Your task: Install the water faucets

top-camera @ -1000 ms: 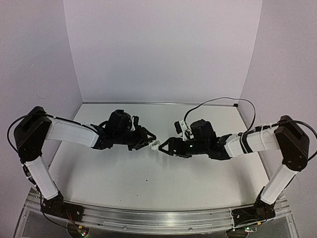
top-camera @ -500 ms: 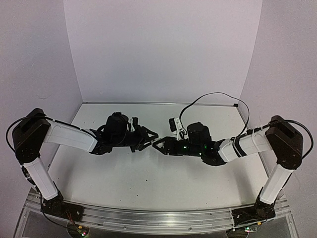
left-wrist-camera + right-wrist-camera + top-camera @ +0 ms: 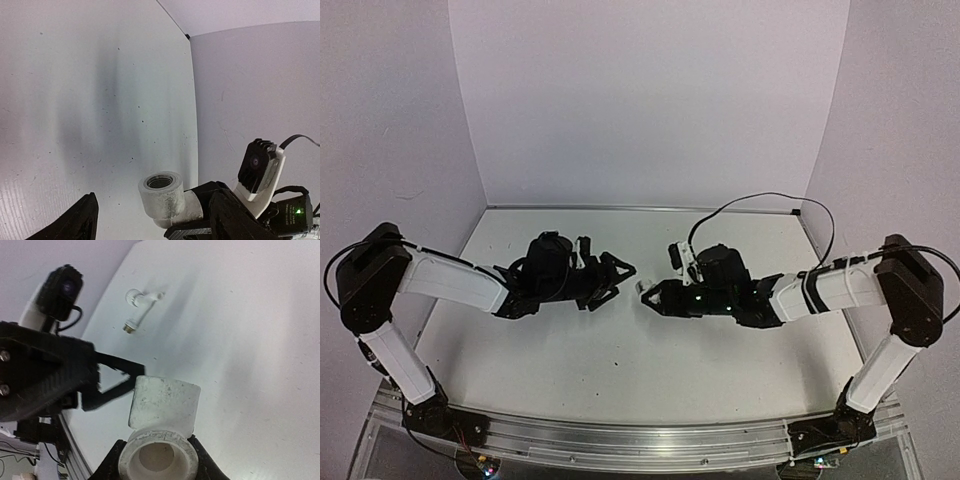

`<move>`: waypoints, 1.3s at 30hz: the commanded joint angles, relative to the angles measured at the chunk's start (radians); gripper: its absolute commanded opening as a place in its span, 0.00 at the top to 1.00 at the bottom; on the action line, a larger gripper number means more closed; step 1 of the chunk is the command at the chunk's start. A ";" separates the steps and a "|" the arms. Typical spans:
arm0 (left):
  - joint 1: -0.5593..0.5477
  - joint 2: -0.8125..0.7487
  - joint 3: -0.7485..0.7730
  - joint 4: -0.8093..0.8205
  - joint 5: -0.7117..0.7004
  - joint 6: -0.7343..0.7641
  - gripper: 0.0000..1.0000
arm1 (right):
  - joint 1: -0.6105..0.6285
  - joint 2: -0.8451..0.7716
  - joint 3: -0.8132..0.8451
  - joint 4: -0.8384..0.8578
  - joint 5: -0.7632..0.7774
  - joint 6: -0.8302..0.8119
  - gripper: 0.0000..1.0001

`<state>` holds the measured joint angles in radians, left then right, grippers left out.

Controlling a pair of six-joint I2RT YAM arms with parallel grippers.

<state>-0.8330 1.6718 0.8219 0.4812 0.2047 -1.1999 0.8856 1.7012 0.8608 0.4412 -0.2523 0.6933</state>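
The right gripper (image 3: 655, 293) is clamped on a white elbow fitting (image 3: 162, 405). Its two black fingers press the round collar from either side, and the squared end sticks out ahead of the fingertips. In the left wrist view the fitting's open threaded mouth faces up and toward that camera. This pair sits about the middle of the table (image 3: 620, 360), roughly halfway between the near and far edges.

The left gripper (image 3: 616, 280) faces it from the left with its fingers (image 3: 80, 220) spread wide and nothing between them. Its tips are just beside the held fitting and a thin gap shows from above, so they are near it but apart.

The second faucet part (image 3: 141, 302) lies flat on the table by itself, well apart from both grippers. It is a small white tap body with a round knob end and a brass-coloured threaded tip. In the right wrist view it rests beyond the left gripper, close to where the table meets a wall. The overhead view does not show it, so I cannot tell which edge that is.
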 commanded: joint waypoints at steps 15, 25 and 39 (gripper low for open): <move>0.026 -0.344 0.037 -0.526 -0.448 0.549 0.17 | -0.006 0.152 0.556 -1.793 -0.056 -0.380 1.00; 0.026 -0.446 -0.015 -0.656 -0.519 0.568 0.17 | -0.007 0.352 0.665 -1.825 -0.067 -0.459 0.83; 0.026 -0.534 -0.028 -0.734 -0.568 0.547 0.16 | -0.007 0.354 0.716 -1.781 -0.019 -0.486 0.33</move>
<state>-0.8104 1.1572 0.7887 -0.2401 -0.3340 -0.6544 0.8795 2.0628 1.5364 -1.3277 -0.3058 0.2211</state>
